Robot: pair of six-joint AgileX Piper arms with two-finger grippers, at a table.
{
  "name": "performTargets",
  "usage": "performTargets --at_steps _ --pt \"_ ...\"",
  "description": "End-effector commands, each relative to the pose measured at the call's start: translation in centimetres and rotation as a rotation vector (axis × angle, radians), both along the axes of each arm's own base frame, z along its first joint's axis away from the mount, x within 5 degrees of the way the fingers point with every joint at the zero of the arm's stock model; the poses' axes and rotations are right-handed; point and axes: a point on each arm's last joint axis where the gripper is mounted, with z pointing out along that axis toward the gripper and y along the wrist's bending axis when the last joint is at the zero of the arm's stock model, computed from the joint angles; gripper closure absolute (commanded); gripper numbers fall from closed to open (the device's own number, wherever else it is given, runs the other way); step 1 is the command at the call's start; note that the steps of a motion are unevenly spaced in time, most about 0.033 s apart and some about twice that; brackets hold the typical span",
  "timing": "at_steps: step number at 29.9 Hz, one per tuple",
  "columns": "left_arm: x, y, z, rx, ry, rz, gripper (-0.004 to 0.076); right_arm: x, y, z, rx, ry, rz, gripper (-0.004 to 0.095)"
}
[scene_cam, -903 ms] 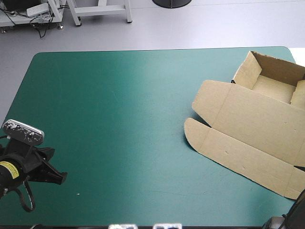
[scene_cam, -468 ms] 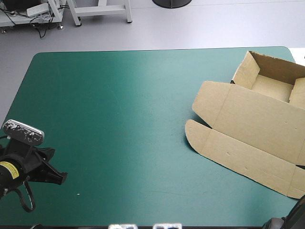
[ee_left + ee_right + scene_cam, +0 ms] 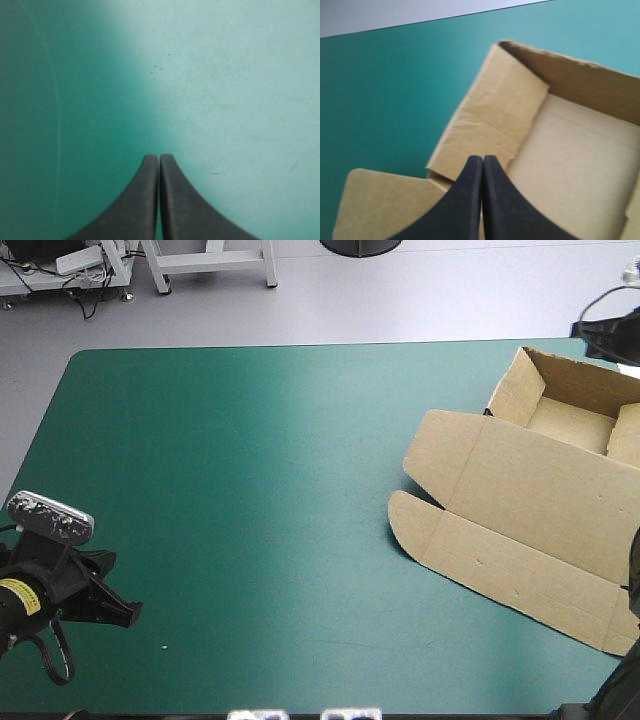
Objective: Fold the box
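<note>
I am hovering my clenched right end effector (image 3: 482, 157) over the box (image 3: 570, 165), probably to press its walls, my clenched left end effector (image 3: 159, 156) idling well apart.

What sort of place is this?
Likely a robotics test bench: a teal-green covered table, a brown cut-board box folded into an open tray with its lid flat, and the left gripper and right gripper with black fin-shaped fingers.

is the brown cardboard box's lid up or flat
Lying flat: the brown cardboard box is an open tray, its lid spread on the teal-green cover.
</note>
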Motion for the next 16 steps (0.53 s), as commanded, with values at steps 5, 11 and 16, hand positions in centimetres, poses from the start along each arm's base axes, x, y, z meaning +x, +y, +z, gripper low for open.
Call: performTargets --at_steps 5,11,16 --pt "-0.2 0.2 0.4 0.007 0.021 0.015 0.0733 -1.3 12.5 2.9 -0.149 -0.064 0.291 0.0922" --pt "-0.3 0.2 0.4 0.008 0.023 0.015 0.0733 -2.6 18.4 2.9 -0.278 -0.063 0.378 0.0922" --pt "-0.3 0.2 0.4 0.002 0.024 0.021 0.0733 -4.4 18.9 1.7 -0.315 -0.001 0.421 0.0922"
